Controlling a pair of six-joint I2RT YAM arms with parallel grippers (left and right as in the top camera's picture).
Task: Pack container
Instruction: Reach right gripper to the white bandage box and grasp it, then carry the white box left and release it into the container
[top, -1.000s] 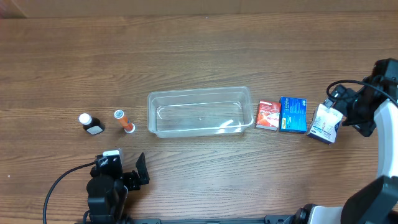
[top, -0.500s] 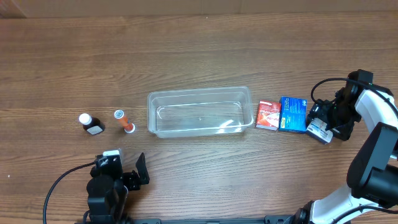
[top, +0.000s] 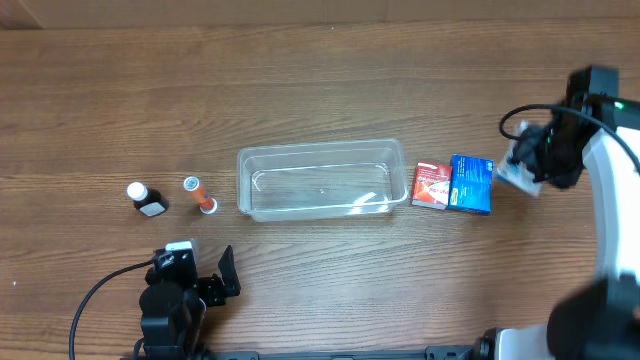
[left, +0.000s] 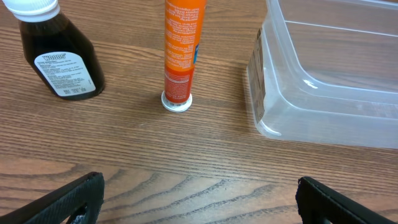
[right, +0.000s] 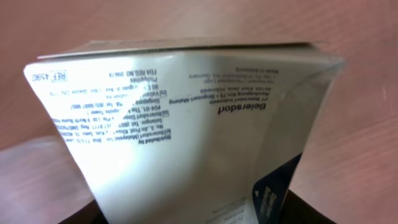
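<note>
The clear plastic container (top: 245, 160) lies mid-table with nothing inside; its near corner shows in the left wrist view (left: 273, 118). My right gripper (top: 527, 166) is shut on a white box with a dark blue patch (top: 511, 174), just right of the blue box (top: 471, 184). That white box (right: 186, 124) fills the right wrist view, and a dark finger (right: 317, 211) shows beside it at the bottom edge. My left gripper (top: 218, 281) rests near the front left, open (left: 199, 205), with bare wood between its fingers.
A red box (top: 432, 185) lies between the container and the blue box. Left of the container stand an orange tube (top: 199, 194) (left: 180, 56) and a brown white-capped bottle (top: 147, 199) (left: 59, 59). The left arm's base and cable sit at the table's front edge.
The right gripper has shut on the white box and carried it off the table, up and toward the far side. The left arm has stayed where it was.
</note>
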